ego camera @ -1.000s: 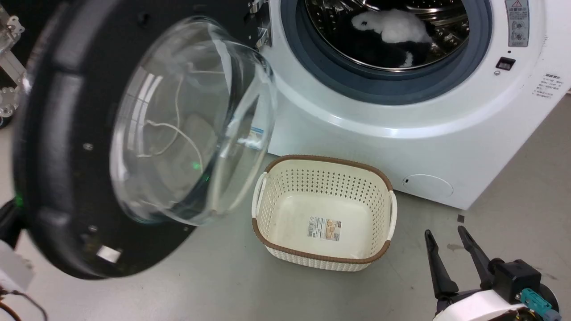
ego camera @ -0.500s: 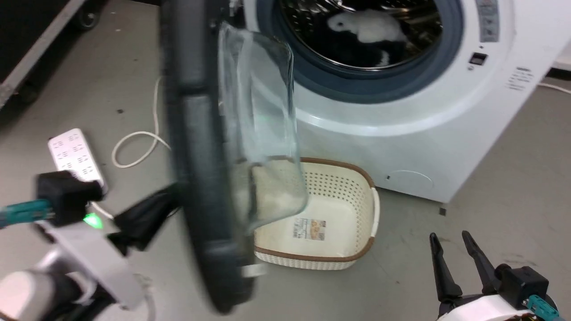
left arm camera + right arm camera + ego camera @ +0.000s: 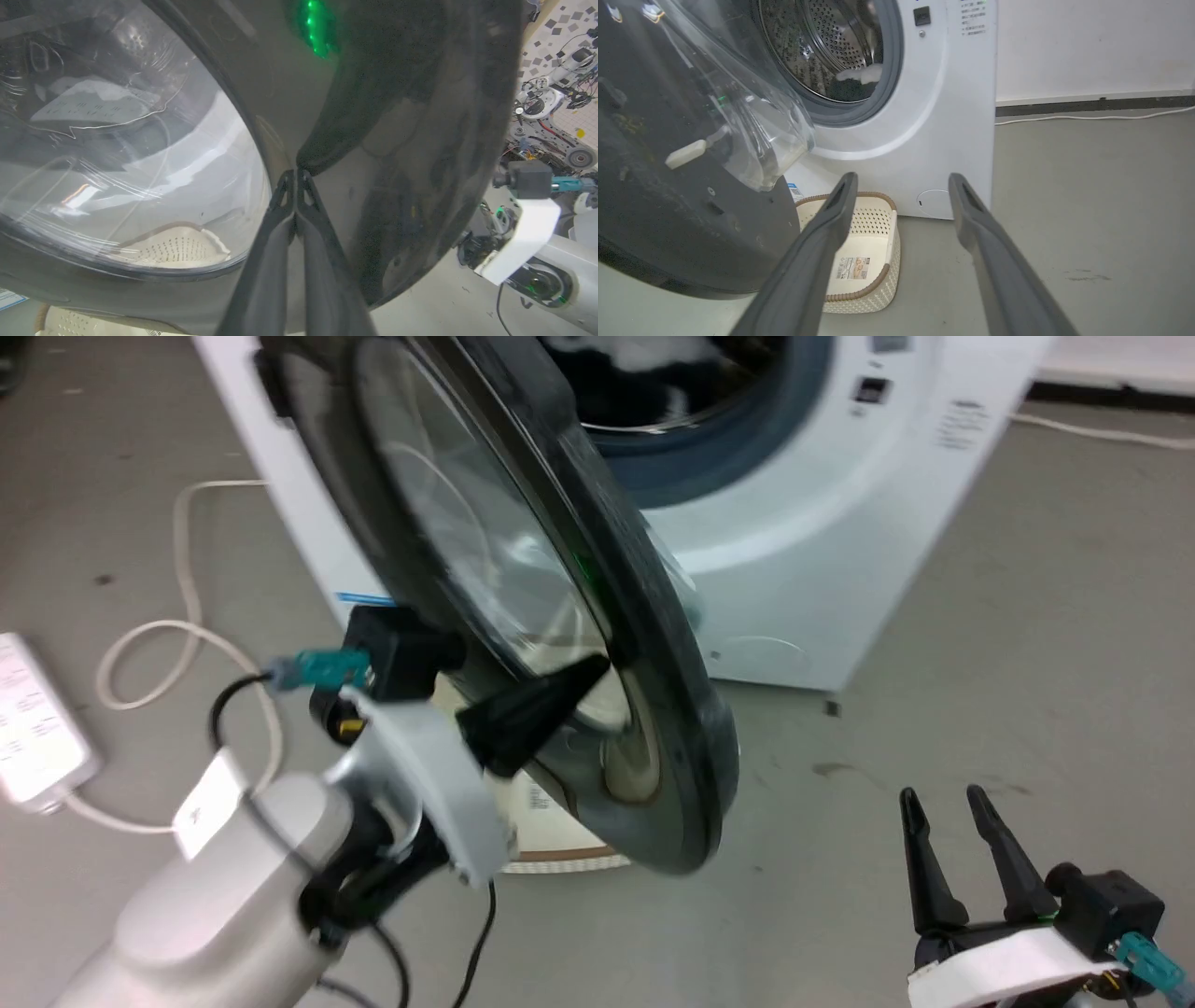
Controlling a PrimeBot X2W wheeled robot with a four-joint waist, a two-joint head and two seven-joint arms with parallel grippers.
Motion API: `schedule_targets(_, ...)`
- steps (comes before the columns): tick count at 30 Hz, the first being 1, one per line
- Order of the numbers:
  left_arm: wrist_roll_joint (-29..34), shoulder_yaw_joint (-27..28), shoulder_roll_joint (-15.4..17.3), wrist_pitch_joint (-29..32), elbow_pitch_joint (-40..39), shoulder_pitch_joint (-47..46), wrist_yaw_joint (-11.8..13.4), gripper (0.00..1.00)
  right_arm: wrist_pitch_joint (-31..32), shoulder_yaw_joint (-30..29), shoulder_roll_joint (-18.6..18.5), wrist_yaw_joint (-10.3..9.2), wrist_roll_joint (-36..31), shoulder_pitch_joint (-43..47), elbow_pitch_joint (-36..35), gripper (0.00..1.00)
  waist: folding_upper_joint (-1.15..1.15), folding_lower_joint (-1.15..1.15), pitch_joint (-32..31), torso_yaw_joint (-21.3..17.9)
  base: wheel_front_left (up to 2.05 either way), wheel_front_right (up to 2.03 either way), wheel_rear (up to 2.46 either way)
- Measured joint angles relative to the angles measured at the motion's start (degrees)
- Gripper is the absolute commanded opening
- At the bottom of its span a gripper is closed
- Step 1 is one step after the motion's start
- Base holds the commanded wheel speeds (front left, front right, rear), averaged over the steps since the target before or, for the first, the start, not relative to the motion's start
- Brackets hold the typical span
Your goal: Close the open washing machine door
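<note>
The left gripper point(image 3: 597, 667), fingers pressed together, sets its tips against the outer face of the washing machine door point(image 3: 653, 644). Within the last second the door has swung from wide open to about half shut. It now stands directly ahead of those tips, with the washing machine point(image 3: 794, 523) beyond. The right gripper point(image 3: 943, 795), fingers apart and empty, idles well off to the side. The push likely needs carrying through until the latch catches.

Pale forearm point(image 3: 215, 896), dark-fingered left end effector point(image 3: 590, 669)
</note>
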Motion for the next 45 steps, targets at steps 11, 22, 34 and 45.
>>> schedule_targets(11,5.97,-2.64,-9.11,-8.81,23.74,-12.67,0.0,0.0,-0.01,1.01,-0.02,0.0,1.23,-0.5,-1.05,1.0,0.0,0.0,2.22,-8.82,0.0,0.0,0.0)
schedule_targets(22,7.87,-3.03,-16.08,-14.1,35.45,-19.97,0.0,0.0,-0.01,0.86,-0.02,0.0,1.51,-0.47,-1.18,1.0,0.0,0.0,1.67,-10.05,0.0,0.0,0.0)
schedule_targets(34,9.47,8.29,-12.01,-21.62,30.53,-15.95,4.91,0.0,-0.01,-0.13,-0.02,0.0,0.35,0.82,-0.33,1.0,0.0,-0.01,-4.13,-6.11,0.0,0.0,0.0)
schedule_targets(45,27.57,34.11,-10.26,-21.71,11.47,9.51,13.06,0.0,-0.01,-0.07,-0.02,0.0,0.03,2.11,0.47,1.0,0.0,-0.02,-8.35,-3.28,0.0,0.0,0.0)
